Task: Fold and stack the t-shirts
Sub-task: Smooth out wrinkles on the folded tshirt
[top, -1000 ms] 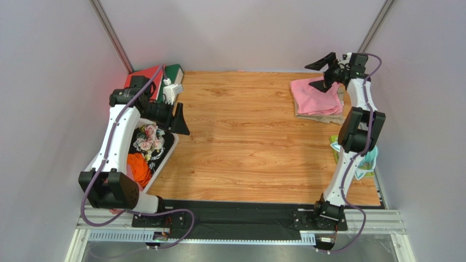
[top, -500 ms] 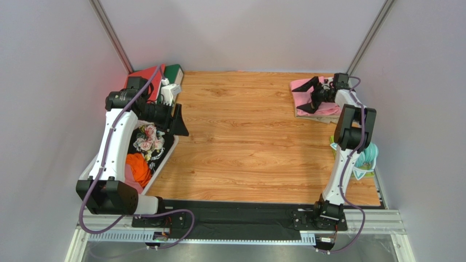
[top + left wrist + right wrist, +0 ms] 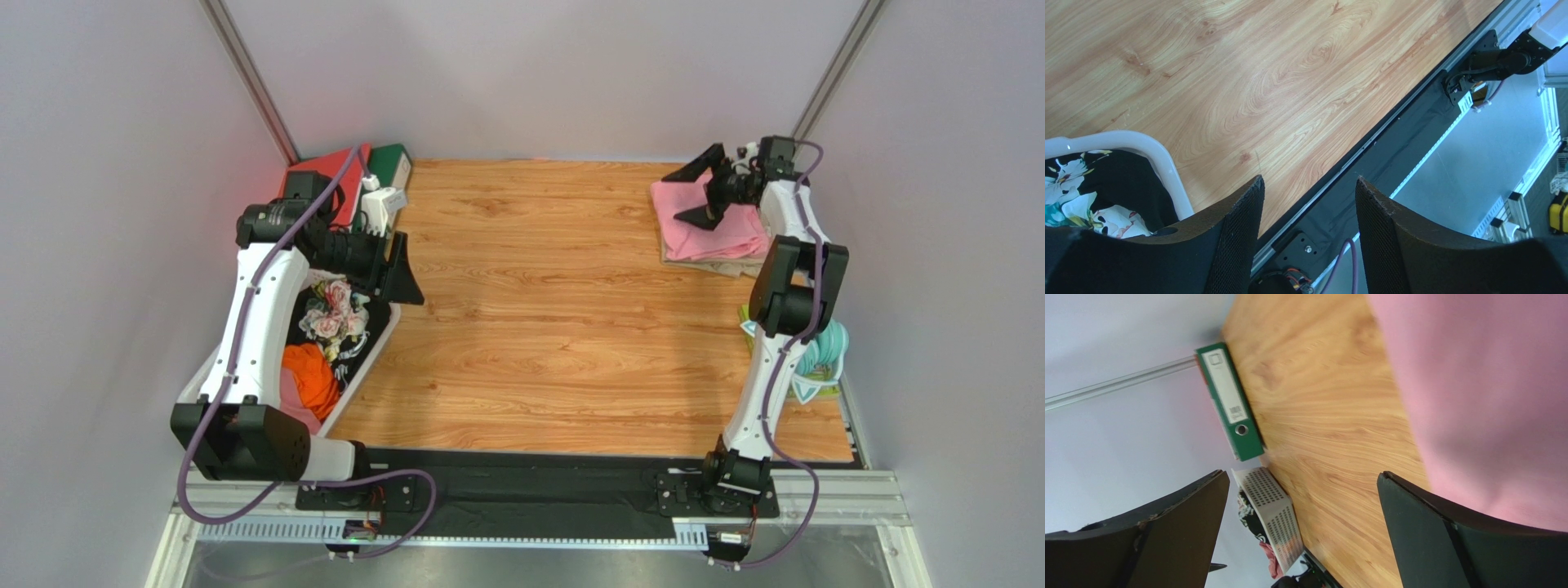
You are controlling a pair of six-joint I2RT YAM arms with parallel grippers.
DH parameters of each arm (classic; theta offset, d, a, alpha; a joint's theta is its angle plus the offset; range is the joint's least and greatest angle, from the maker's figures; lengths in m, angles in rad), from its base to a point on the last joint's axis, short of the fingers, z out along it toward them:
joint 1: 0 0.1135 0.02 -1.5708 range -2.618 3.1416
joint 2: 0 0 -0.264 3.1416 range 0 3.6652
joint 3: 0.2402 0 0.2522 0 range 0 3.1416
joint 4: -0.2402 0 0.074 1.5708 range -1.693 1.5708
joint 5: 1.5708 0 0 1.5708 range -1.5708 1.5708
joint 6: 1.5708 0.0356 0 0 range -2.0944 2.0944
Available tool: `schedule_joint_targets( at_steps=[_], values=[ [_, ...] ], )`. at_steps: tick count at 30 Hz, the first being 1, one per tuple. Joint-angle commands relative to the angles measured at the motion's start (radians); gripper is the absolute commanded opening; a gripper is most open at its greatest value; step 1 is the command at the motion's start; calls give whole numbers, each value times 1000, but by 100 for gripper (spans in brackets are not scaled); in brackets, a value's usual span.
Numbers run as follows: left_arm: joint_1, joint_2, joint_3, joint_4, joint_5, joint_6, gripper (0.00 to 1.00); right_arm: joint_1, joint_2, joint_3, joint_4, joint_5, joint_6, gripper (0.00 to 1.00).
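Observation:
The t-shirts lie folded in a stack at the back right of the wooden table: a pink one [image 3: 711,233] on top, a khaki one [image 3: 724,265] showing only as an edge beneath it. My right gripper [image 3: 699,190] hovers over the stack's left part, open and empty. In the right wrist view the pink cloth [image 3: 1487,398] fills the upper right beside the wide-open gripper [image 3: 1303,478]. My left gripper [image 3: 409,272] hangs open at the far left, above the laundry basket's corner. In the left wrist view the gripper [image 3: 1309,180] has nothing between its fingers.
A white laundry basket [image 3: 372,353] with floral [image 3: 329,312] and orange clothes [image 3: 313,374] stands at the left. A red binder [image 3: 321,174] and a green binder [image 3: 393,159] lean at the back left corner. A teal item [image 3: 828,355] lies by the right edge. Walls close in on three sides.
My right gripper dropped from above the stack down across the pink shirt, then rose a little and stays open. The left arm shifted slightly left, then held still.

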Motion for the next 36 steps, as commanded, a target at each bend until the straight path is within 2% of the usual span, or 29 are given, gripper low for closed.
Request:
schedule_joint_targets(
  at_steps=[1, 6, 17, 23, 26, 30, 36],
  values=[
    [-1, -6, 43, -17, 33, 20, 64, -14, -21, 131, 121, -83, 121, 100],
    [-1, 4, 58, -26, 17, 27, 64, -22, 92, 176, 165, -81, 160, 100],
    [-2, 28, 74, -15, 29, 16, 64, -25, 172, 22, 107, -28, 37, 100],
    [-2, 31, 83, -23, 36, 17, 64, -44, 116, 148, 119, -60, 87, 100],
    [-2, 33, 86, -28, 28, 20, 64, -65, 88, 174, 230, -83, 193, 100],
    [-2, 37, 84, -28, 28, 22, 64, -85, 128, 254, 280, -103, 256, 100],
    [-1, 43, 86, -34, 23, 30, 64, -123, 243, 288, 289, -85, 252, 100]
  ],
)
